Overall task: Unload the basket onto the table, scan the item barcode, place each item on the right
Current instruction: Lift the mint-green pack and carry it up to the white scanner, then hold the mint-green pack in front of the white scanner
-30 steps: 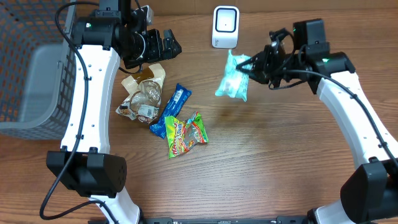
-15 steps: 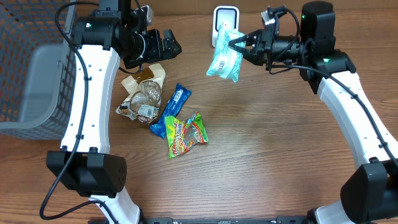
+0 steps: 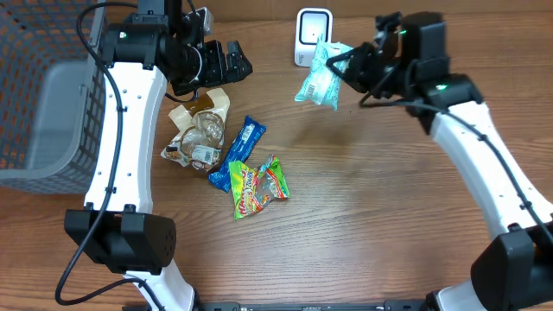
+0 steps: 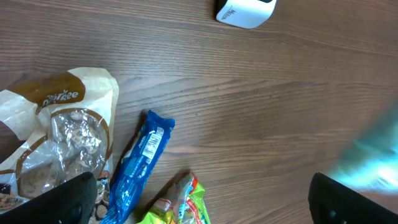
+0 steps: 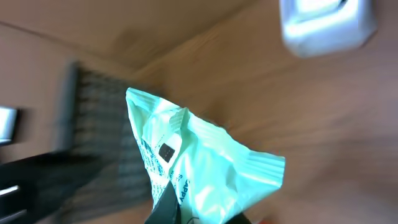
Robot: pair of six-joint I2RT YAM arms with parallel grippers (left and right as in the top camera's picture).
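My right gripper (image 3: 347, 69) is shut on a pale mint-green packet (image 3: 320, 76), held in the air just below and in front of the white scanner (image 3: 313, 35). In the right wrist view the packet (image 5: 202, 158) fills the middle, pinched at the bottom by my gripper (image 5: 198, 214). Printed text and a small dark square face the camera, and the scanner (image 5: 326, 25) is at the top right. My left gripper (image 3: 228, 61) hangs open at the back left, above the pile of snacks. Its dark fingers (image 4: 65, 200) stand wide apart with nothing between them.
On the table lie a brown-and-white packet (image 3: 199, 128), a blue bar (image 3: 238, 153) and a yellow-green candy bag (image 3: 259, 185). A grey wire basket (image 3: 39, 95) stands at the left edge. The left wrist view shows the blue bar (image 4: 140, 165) and the scanner's base (image 4: 245, 11).
My right gripper has carried the mint packet back, from over the table's middle to right in front of the scanner. The left arm has stayed still.
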